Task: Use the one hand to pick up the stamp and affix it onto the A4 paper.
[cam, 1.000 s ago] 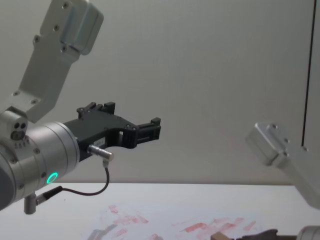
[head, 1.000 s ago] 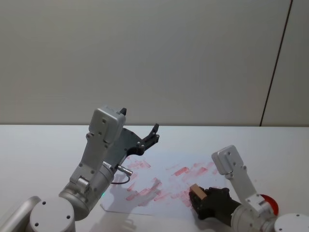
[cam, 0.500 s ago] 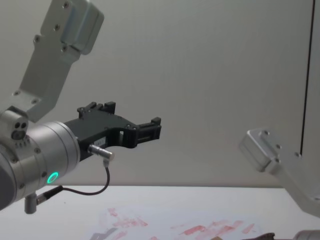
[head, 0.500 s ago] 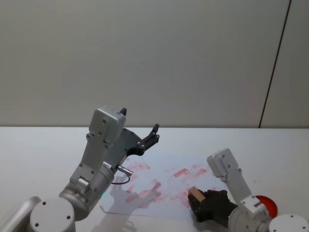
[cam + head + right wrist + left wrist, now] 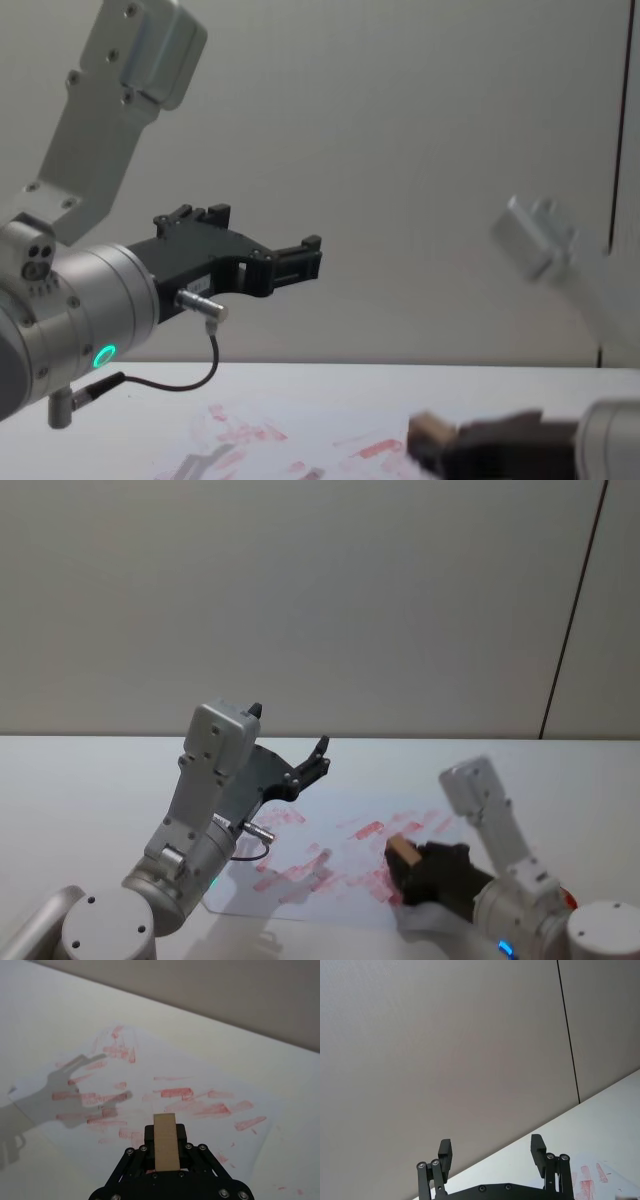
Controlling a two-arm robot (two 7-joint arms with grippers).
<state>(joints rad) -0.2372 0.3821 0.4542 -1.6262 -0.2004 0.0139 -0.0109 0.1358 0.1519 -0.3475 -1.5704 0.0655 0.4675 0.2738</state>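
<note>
**Right gripper** (image 5: 412, 862): low over the tabletop (image 5: 100, 770) on the robot's right. The jaws are closed on the wooden stamp (image 5: 165, 1147), one jaw on each long side. The block's end projects slightly beyond the jaw tips.

**Stamp position:** over the right part of the A4 paper (image 5: 165, 1067), which lies flat and carries red ink marks (image 5: 172, 1093). Whether the stamp touches the sheet cannot be determined.

**Left gripper** (image 5: 491, 1150): raised above the left part of the sheet, pointing toward the wall. The jaws are spread wide and hold nothing.
</note>
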